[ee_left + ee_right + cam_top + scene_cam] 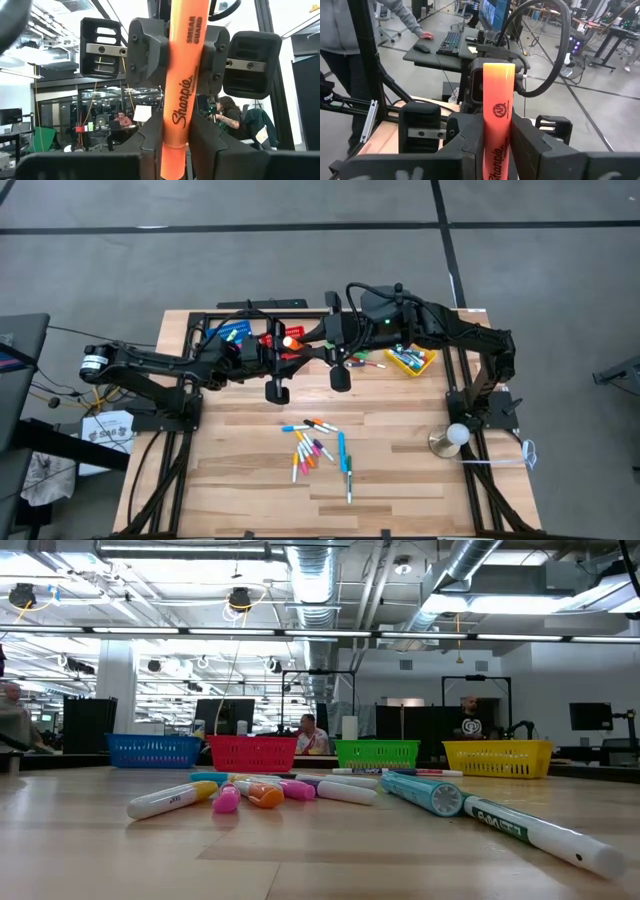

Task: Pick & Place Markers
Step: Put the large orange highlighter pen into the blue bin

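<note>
overhead, table-level, two close wrist views

Left end effector and right end effector meet tip to tip, both clamped on one orange marker between them.

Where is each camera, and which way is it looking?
High view: above the table, looking straight down; both arms show.
Low view: at tabletop height, looking across loose markers toward baskets; no arm shows.
Left wrist view: on the left arm, facing right gripper; left gripper shows.
Right wrist view: on the right arm, facing left gripper; right gripper shows.
Both wrist views share the orange marker.
</note>
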